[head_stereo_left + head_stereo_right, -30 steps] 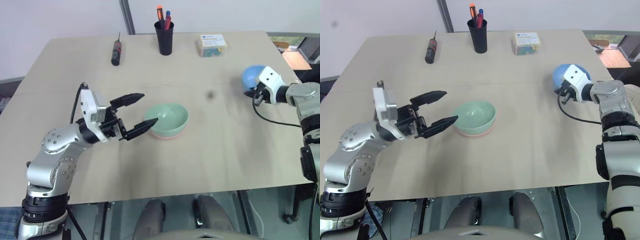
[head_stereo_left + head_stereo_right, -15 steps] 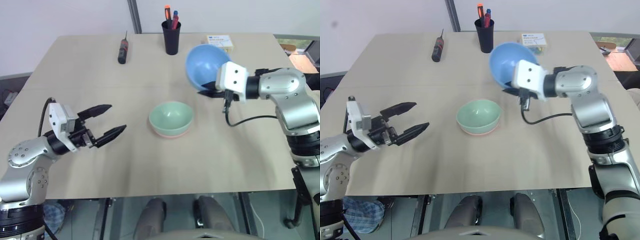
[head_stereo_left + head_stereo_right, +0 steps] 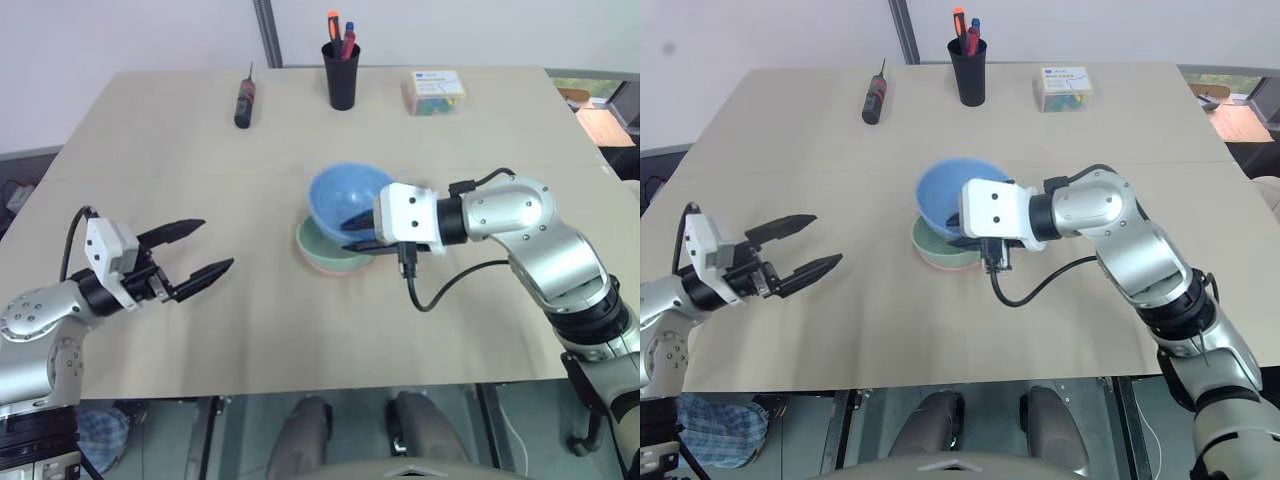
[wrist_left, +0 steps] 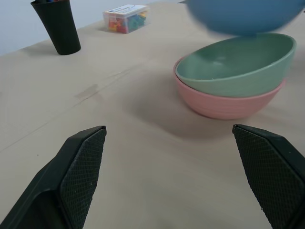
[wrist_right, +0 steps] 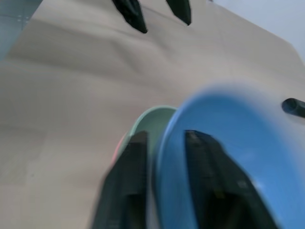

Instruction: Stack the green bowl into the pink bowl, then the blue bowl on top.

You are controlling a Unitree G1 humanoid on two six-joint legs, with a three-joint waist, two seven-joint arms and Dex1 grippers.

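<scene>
Near the table (image 3: 150, 150) centre in the left eye view, the blue bowl (image 3: 345, 195) is being pinched at its rim, at 5 o'clock, by the right claw (image 3: 358, 231), above the green bowl (image 3: 325, 252). It is being judged light, stiff and slippery.

Through the left wrist view, the left claw (image 4: 176, 176) is being kept spread and empty; the green bowl is nested in the pink bowl (image 4: 228, 104), with open table around.

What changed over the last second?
The right pincer carried the blue bowl from the table's right edge to just above the green bowl, one finger on each side of its rim. The left pincer, open and empty, pulled back from the bowls toward the robot's left. The green bowl stayed nested in the pink bowl; the pen cup, screwdriver and box did not move.
</scene>
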